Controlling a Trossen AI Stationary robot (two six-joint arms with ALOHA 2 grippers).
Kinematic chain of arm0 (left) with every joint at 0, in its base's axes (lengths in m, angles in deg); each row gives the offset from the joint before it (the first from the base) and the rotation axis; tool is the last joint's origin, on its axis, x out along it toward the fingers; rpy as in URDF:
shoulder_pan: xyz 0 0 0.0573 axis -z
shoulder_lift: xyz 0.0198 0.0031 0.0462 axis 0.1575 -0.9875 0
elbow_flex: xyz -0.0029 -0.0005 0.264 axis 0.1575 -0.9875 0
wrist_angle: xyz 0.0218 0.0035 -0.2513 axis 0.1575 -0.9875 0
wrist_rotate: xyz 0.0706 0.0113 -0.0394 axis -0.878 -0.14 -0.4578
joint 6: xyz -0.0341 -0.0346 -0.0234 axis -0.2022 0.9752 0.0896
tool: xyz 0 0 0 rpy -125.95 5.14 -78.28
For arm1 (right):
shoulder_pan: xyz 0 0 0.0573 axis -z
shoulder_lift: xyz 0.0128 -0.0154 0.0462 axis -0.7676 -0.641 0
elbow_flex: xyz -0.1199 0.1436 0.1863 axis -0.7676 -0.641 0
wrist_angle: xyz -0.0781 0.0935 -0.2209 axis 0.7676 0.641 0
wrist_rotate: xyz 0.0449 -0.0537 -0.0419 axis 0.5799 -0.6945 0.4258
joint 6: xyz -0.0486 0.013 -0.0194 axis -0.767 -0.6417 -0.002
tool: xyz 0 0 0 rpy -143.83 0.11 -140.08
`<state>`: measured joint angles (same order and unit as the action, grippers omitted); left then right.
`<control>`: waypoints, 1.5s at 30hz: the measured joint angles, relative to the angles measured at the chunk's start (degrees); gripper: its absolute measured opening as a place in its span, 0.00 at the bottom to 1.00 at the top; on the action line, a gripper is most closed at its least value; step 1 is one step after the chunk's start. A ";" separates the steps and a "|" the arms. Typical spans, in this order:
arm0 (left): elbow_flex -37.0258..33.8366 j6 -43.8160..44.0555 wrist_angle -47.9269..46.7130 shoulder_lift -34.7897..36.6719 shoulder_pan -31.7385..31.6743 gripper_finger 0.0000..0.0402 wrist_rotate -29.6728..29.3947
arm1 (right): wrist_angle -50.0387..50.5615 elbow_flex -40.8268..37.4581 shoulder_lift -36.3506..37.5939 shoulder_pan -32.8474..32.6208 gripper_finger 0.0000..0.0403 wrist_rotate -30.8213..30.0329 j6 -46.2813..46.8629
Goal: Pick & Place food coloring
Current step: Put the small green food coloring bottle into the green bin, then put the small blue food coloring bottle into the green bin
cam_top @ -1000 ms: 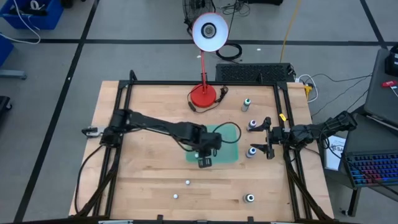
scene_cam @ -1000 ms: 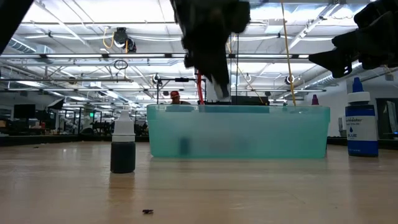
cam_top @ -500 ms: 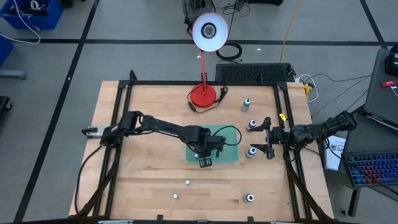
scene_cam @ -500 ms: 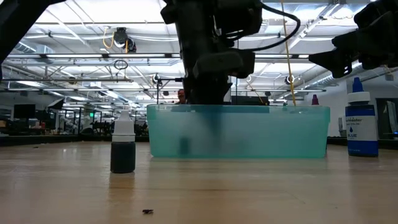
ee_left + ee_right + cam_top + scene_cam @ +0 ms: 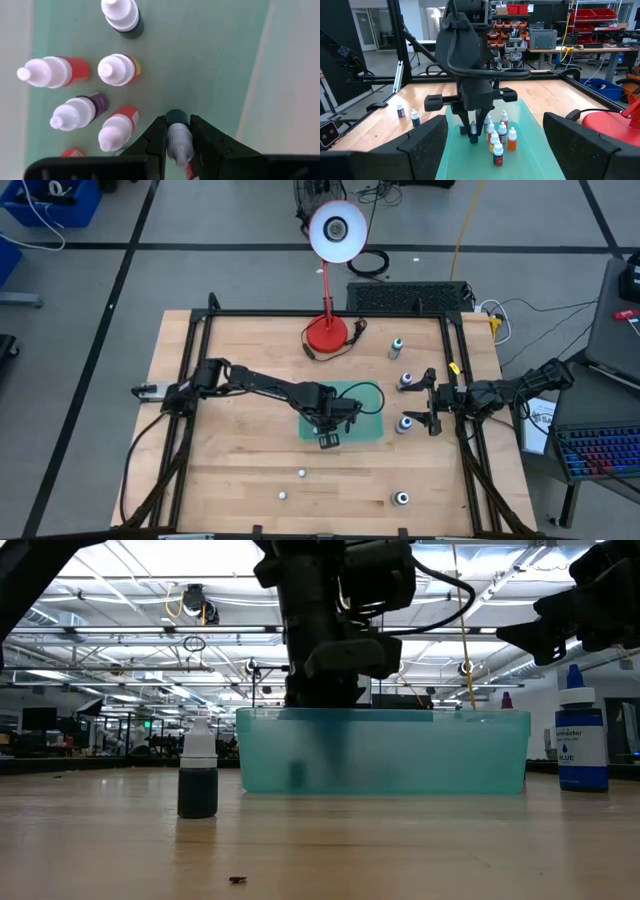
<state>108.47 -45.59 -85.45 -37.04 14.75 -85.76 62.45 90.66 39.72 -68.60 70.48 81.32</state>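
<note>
From the high view you only see the left gripper [image 5: 329, 438] low over the green bin [image 5: 372, 428] at the centre of the frame; what it carries is lost under the arm. Your left wrist view settles it: the fingers [image 5: 154, 142] are clamped on a small dark-bodied bottle [image 5: 177, 136] with a pale tip, held just above the bin floor, right of the other food coloring bottles [image 5: 119, 70] standing in the left half of that frame. The right wrist view shows the same cluster [image 5: 499, 135] from the side, just right of the left gripper [image 5: 474, 131], at the frame's centre.

In the low view the bin's [image 5: 384, 752] frosted wall blurs everything inside; you cannot count bottles there, and the left arm is cut off at the top edge.

The right gripper [image 5: 432, 402] waits at centre right of the high view with its fingers spread wide, holding nothing, between two loose bottles [image 5: 406, 381] [image 5: 405, 422]. More bottles stand outside the bin: one at upper right [image 5: 397, 346], one at lower right [image 5: 401, 499], two small white ones [image 5: 301, 474] near the bottom. The red lamp [image 5: 327, 332] stands above the bin.
</note>
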 joint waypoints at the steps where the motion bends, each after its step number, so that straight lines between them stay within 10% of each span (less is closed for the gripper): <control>1: -0.06 0.62 0.07 0.01 0.00 0.16 0.00 | 0.00 0.01 0.00 0.00 0.78 0.01 0.02; 16: 1.20 2.45 0.01 -0.01 0.39 0.52 0.06 | 0.00 0.00 0.00 0.00 0.78 0.01 0.01; 30: 12.32 3.53 -13.08 4.09 2.46 0.56 -1.85 | -0.11 0.00 -0.02 0.01 0.78 0.00 0.00; 45: 4.82 9.37 -8.22 8.28 23.53 0.56 -8.10 | -0.04 0.01 -0.26 -0.01 0.78 0.02 0.01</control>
<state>113.29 -36.22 -93.67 -28.76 38.28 -93.85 62.41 90.67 39.46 -68.61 70.49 81.34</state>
